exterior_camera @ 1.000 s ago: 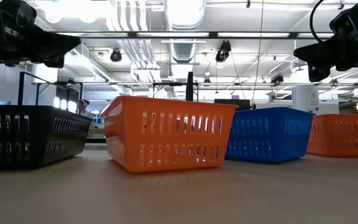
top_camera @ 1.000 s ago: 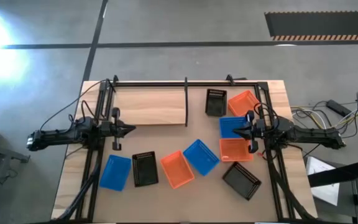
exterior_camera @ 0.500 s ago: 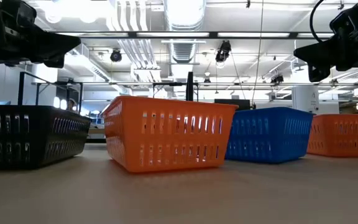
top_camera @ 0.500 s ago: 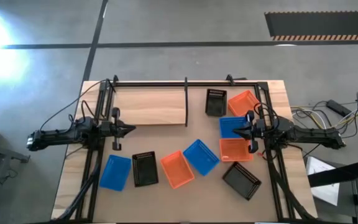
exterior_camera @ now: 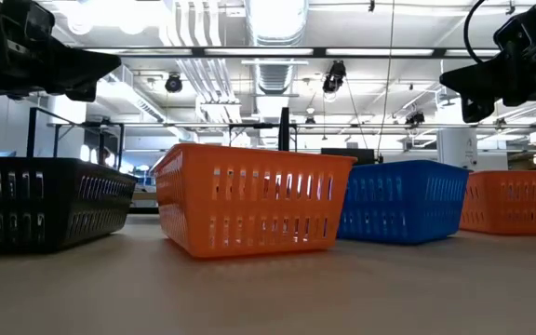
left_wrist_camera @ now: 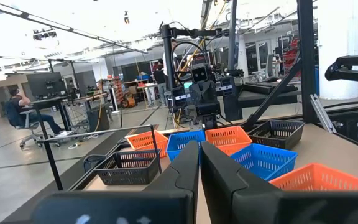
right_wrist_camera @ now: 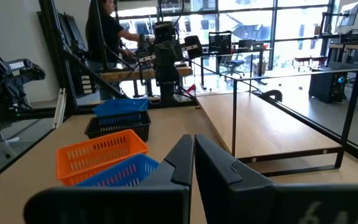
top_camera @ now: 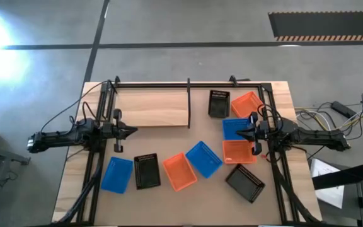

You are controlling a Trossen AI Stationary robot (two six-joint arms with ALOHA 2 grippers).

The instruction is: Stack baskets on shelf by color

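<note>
No change over the last second: both arms parked, no basket moved, stacking not started. Your left tool point(top_camera: 133, 131) is clenched and empty, level with the shelf's point(top_camera: 151, 108) front edge. Your right tool point(top_camera: 237, 133) is clenched and empty, over the blue basket point(top_camera: 235, 127), with an orange basket point(top_camera: 238, 151) just beside it. Shelf is bare; its thin black rods point(top_camera: 188, 103) limit entry. Remaining baskets crowd the tabletop point(top_camera: 194, 205) between the tools.
</note>
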